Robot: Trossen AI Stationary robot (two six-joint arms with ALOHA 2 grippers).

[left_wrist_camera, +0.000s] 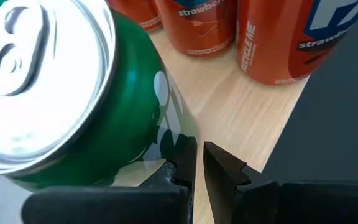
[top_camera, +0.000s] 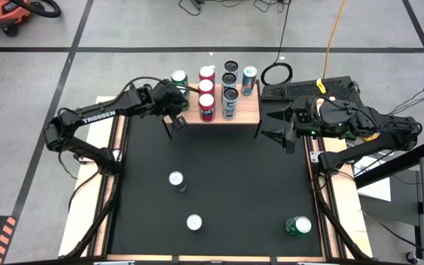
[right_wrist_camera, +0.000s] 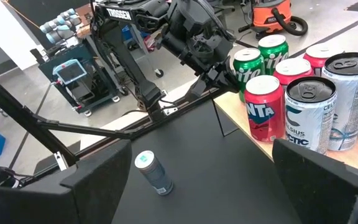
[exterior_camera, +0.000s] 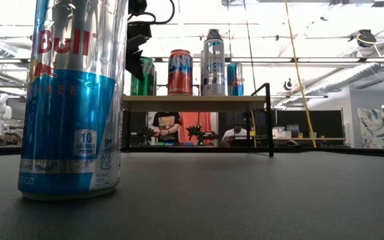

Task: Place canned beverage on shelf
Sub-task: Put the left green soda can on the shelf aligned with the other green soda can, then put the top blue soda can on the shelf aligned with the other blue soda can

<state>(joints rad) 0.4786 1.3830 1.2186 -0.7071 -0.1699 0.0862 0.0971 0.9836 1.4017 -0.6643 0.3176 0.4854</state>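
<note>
At the far edge of the black bench stood the shelf, a small light-wood board raised on thin black legs, crowded with upright cans. On its left end stood a green canned beverage with a silver top and pull tab, white lettering showing on its side in the right wrist view. Beside it ran a column of red cans, then a column of silver-and-black cans, and a teal can at the right end.

The left tool hovered at the shelf's left front corner, just beside the green can. In the left wrist view its two dark fingers sat nearly together with only a thin gap between them, holding nothing, the green can close alongside and the wood surface beneath.

The right tool waited off the shelf's right end, above the bench edge, its fingers spread wide and empty.

Elsewhere on the bench stood three more cans: a slim one near the middle, another nearer the front, and a green one at the front right. In the low view a tall blue-and-silver can loomed close to the camera.
</note>
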